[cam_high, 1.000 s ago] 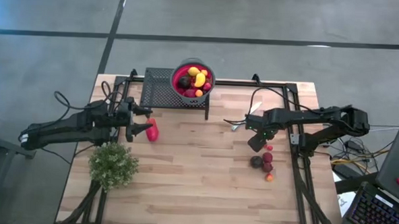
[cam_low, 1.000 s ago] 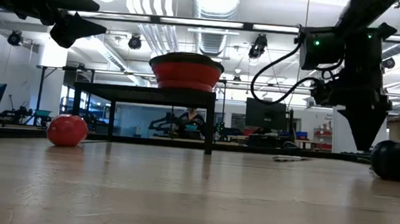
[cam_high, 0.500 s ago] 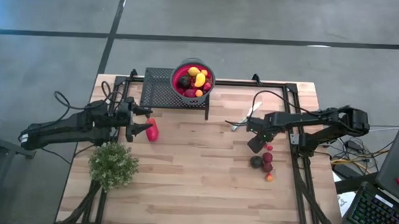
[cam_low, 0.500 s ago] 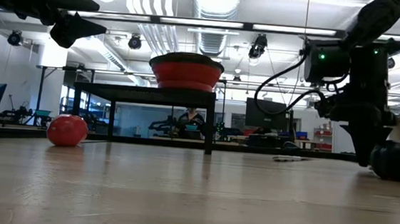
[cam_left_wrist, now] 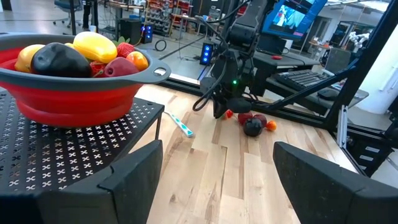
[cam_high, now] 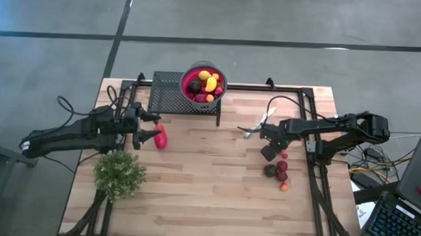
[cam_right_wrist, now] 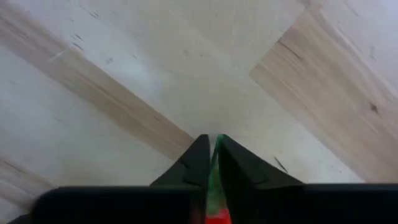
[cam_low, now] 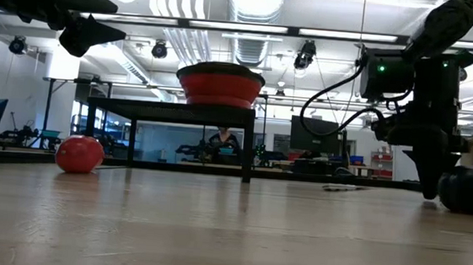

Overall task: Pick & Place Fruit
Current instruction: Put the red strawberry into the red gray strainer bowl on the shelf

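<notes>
A small red-and-green fruit is pinched between the right gripper fingers, which have closed down to a narrow slit right at the wooden table, in the right-middle of the overhead picture. Just below it there lie the loose fruits: a dark maroon one, two red ones and a tiny orange one, close together. In the low picture the gripper tip stands on the tabletop just beside the dark fruit at the right edge.

More fruit, yellow, red and dark, is heaped in a red bowl on a black perforated stand at the upper centre. A larger red fruit lies on the table at left-centre, just beside the left gripper, whose fingers stand wide apart with nothing between them.

A knife lies above the right gripper, and a bushy green plant sits at the lower left.
</notes>
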Controlling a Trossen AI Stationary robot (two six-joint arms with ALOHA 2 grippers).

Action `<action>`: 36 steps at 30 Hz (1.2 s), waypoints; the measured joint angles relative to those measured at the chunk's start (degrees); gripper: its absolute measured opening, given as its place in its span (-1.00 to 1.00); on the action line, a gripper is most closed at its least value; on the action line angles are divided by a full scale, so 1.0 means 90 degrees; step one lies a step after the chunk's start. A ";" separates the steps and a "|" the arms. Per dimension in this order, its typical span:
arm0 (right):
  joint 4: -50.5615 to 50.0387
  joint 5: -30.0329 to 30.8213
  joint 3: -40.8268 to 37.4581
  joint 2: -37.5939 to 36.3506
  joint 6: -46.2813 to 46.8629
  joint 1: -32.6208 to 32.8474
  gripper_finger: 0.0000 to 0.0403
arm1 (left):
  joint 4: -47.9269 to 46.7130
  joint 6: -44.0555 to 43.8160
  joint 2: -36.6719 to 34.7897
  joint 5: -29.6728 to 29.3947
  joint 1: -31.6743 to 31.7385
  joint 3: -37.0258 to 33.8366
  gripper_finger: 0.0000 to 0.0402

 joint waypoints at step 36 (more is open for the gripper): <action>0.2296 -0.1335 0.0098 0.0002 -0.0449 0.0002 -0.96 | 0.0000 0.0000 0.0000 0.0000 0.0001 0.0000 0.55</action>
